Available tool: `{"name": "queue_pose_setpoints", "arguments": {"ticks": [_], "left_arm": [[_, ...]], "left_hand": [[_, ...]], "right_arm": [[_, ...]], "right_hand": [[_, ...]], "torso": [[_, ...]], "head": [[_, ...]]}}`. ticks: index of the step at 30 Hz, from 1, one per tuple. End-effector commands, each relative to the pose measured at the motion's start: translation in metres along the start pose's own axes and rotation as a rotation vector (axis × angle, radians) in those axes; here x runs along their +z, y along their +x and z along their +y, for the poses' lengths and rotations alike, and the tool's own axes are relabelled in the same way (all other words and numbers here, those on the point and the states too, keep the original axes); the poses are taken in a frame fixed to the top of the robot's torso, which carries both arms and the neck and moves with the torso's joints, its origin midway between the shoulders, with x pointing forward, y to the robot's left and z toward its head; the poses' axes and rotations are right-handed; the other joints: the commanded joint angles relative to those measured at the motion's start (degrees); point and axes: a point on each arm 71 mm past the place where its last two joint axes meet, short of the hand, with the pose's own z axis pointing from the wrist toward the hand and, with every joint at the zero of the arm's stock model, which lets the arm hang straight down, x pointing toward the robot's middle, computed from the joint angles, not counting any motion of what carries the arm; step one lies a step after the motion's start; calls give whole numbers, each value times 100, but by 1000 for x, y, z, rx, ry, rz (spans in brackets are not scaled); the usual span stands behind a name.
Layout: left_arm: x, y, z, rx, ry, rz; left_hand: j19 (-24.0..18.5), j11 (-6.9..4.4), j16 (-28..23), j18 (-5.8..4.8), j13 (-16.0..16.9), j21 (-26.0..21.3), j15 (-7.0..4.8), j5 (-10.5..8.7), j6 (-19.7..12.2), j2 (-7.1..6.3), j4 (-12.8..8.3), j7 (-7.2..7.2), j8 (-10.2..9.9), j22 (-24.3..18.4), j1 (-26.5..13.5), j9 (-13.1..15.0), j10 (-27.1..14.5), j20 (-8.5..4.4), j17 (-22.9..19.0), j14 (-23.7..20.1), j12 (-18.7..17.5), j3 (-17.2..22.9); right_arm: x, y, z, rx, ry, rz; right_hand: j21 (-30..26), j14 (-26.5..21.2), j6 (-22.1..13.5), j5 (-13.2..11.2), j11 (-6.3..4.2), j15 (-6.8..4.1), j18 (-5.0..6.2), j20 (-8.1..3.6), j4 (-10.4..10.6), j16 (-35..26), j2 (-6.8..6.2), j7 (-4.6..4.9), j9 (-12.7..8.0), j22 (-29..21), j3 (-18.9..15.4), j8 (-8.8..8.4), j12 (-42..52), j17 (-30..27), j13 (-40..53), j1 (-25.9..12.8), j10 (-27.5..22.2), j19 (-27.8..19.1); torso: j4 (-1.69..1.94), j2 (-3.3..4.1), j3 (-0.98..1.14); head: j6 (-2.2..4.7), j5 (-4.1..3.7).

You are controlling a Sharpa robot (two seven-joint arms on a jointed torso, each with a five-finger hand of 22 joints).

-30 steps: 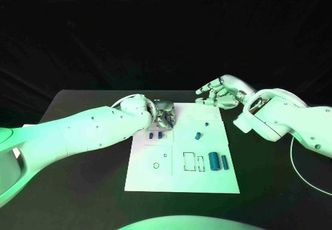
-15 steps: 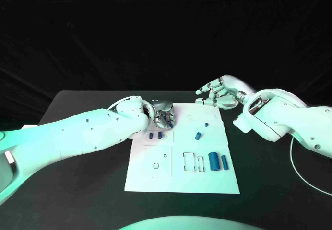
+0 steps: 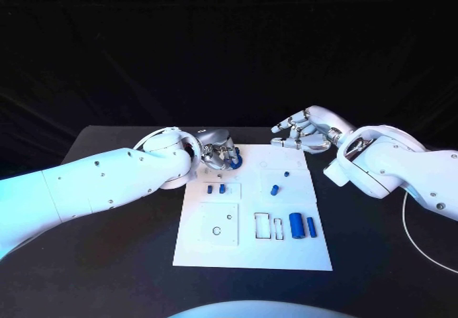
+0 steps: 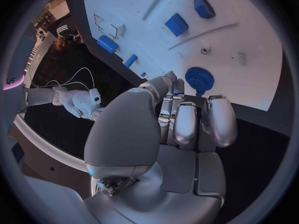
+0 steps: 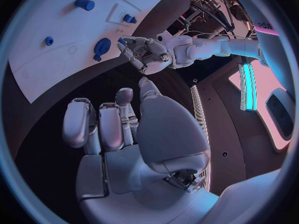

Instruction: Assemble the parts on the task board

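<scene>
The white task board (image 3: 253, 248) lies in the middle of the table. A blue gear (image 3: 233, 161) (image 4: 199, 78) (image 5: 101, 46) is at the board's far left corner. My left hand (image 3: 220, 152) (image 4: 181, 119) hovers right at that corner with its fingers curled in, the tips close to the gear; I cannot tell whether they touch it. Two small blue blocks (image 3: 216, 189) (image 4: 176, 24) lie near the gear. Two blue cylinders (image 3: 302, 225) lie at the right. My right hand (image 3: 304, 130) (image 5: 112, 124) hangs by the board's far right corner, fingers curled, holding nothing.
Two more small blue pieces (image 3: 274, 189) stand mid-board. A raised white panel (image 3: 218, 224) with a ring hole sits at the near left, and narrow outlined slots (image 3: 261, 224) lie beside the cylinders. Black table (image 3: 114, 265) surrounds the board.
My left hand is by the blue gear at the board's far left part; I cannot tell whether it has lifted it. The right hand has stayed where it was.
</scene>
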Motion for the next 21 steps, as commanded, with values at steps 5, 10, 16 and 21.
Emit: {"name": "queue_pose_setpoints", "arguments": {"ticks": [5, 10, 16, 21], "left_arm": [[-9, 0, 13, -39, -34, 55], [-13, 3, 24, -40, -61, 77], [-15, 5, 31, -35, -82, 91], [-14, 6, 32, -33, -92, 103]], "left_hand": [[176, 9, -19, -73, 3, 22, -27, -1, 39, -24, 2, -3, -6, 262, -94, 7, 47, -10, -28, 112, -49, 41], [173, 8, -16, -72, 7, 18, -28, -6, 43, -35, -2, -5, -11, 261, -118, 4, 52, -9, -31, 111, -59, 41], [173, 6, -20, -73, 10, 25, -28, -10, 47, -45, -5, -8, -15, 268, -137, 3, 57, -9, -44, 109, -66, 39], [172, 4, -21, -73, 13, 24, -29, -11, 49, -50, -6, -11, -17, 269, -148, 2, 60, -9, -50, 108, -70, 37]], "right_arm": [[0, 0, 0, 0, -8, 4], [0, 0, 0, 0, -8, 4], [0, 0, 0, 0, -7, 5], [0, 1, 1, 1, -9, 7]], "right_hand": [[2, 170, 35, 39, -5, -31, 65, -11, -10, 22, 47, 0, 5, 10, -31, 17, 23, 4, 4, 3, 23, 14], [2, 170, 35, 39, -5, -31, 65, -11, -10, 22, 47, 0, 5, 10, -31, 17, 23, 4, 4, 3, 23, 14], [2, 170, 35, 39, -5, -31, 65, -11, -10, 22, 47, 0, 5, 10, -31, 17, 23, 4, 4, 3, 23, 14], [2, 170, 35, 39, -5, -31, 65, -11, -10, 22, 47, 0, 5, 10, -31, 17, 23, 4, 4, 3, 23, 14]], "torso": [[3, 8, -6], [-2, 7, -9], [-9, 10, -7], [-11, 13, -5]], "head": [[-4, 12], [-4, 24], [-13, 46], [-16, 49]]}}
